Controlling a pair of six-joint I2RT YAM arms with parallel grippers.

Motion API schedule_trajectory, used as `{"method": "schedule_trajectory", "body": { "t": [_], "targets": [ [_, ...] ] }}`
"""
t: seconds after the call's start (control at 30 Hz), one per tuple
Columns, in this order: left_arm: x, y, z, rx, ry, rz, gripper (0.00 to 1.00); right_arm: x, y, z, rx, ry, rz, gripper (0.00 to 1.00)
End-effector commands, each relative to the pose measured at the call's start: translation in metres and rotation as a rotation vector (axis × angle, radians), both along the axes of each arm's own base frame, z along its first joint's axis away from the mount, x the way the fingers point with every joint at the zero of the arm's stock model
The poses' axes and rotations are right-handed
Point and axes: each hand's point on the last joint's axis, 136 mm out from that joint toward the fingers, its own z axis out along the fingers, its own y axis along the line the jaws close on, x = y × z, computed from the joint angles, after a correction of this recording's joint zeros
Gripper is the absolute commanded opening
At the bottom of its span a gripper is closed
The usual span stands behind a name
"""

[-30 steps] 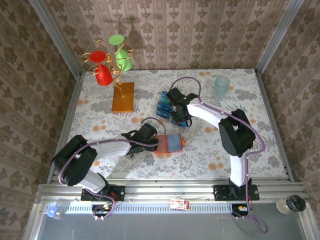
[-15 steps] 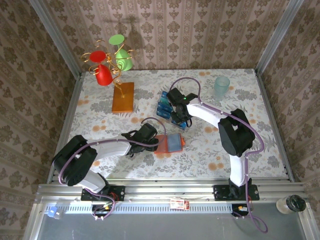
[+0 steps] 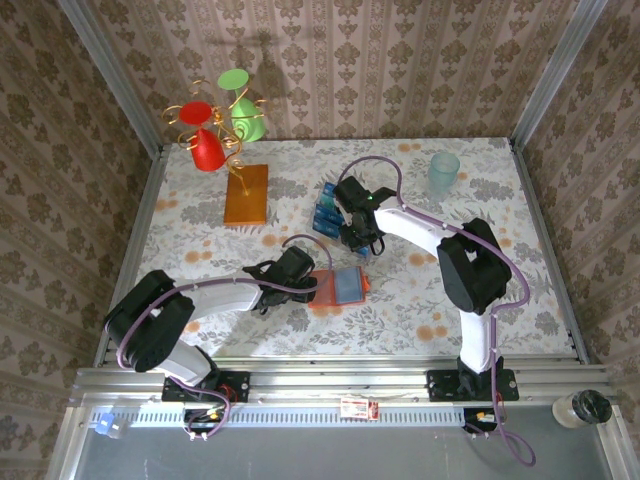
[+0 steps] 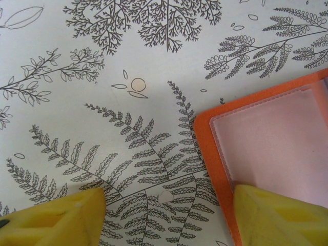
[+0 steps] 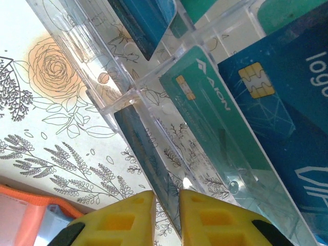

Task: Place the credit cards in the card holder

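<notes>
At the rack (image 5: 128,97), right fingers (image 5: 118,220), barely shifted, close on a credit card (image 5: 147,152).

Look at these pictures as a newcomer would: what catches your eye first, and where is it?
A red cup and a green cup on a gold wire stand at the table's far left stand out first. Mid-table, the right end effector closes on the edge of one of the blue and teal credit cards standing in a clear rack. Nearer, the open orange card holder lies by the left end effector.
</notes>
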Motion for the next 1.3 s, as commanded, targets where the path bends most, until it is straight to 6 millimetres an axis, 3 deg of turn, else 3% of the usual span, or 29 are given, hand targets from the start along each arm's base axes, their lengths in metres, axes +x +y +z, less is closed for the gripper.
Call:
{"method": "schedule_trajectory", "body": {
  "t": [0.0, 0.13, 0.3, 0.53, 0.67, 0.83, 1.0, 1.27],
  "targets": [
    [0.007, -0.003, 0.007, 0.004, -0.020, -0.001, 0.68, -0.005, 0.003, 0.005, 0.022, 0.010, 0.005, 0.19],
    [0.006, -0.003, 0.006, 0.004, -0.018, 0.000, 0.68, -0.003, 0.004, 0.010, 0.025, 0.001, 0.009, 0.17],
    [0.006, -0.002, 0.006, 0.008, -0.019, 0.000, 0.68, 0.000, 0.006, 0.023, 0.034, -0.023, 0.020, 0.07],
    [0.007, -0.001, 0.004, 0.015, -0.018, 0.001, 0.68, -0.003, 0.008, 0.064, 0.099, -0.107, 0.015, 0.01],
    [0.008, -0.002, 0.005, 0.020, -0.021, -0.006, 0.68, -0.014, 0.014, 0.086, 0.205, -0.134, -0.021, 0.00],
    [0.010, 0.000, 0.006, 0.030, -0.021, -0.004, 0.68, -0.038, 0.026, 0.097, 0.435, -0.120, -0.103, 0.00],
    [0.012, 0.002, 0.007, 0.035, -0.020, -0.002, 0.68, -0.069, 0.044, 0.085, 0.670, -0.049, -0.192, 0.00],
    [0.014, 0.004, 0.006, 0.050, -0.018, -0.005, 0.68, -0.102, 0.059, 0.041, 0.759, 0.030, -0.282, 0.00]
  ]
}}
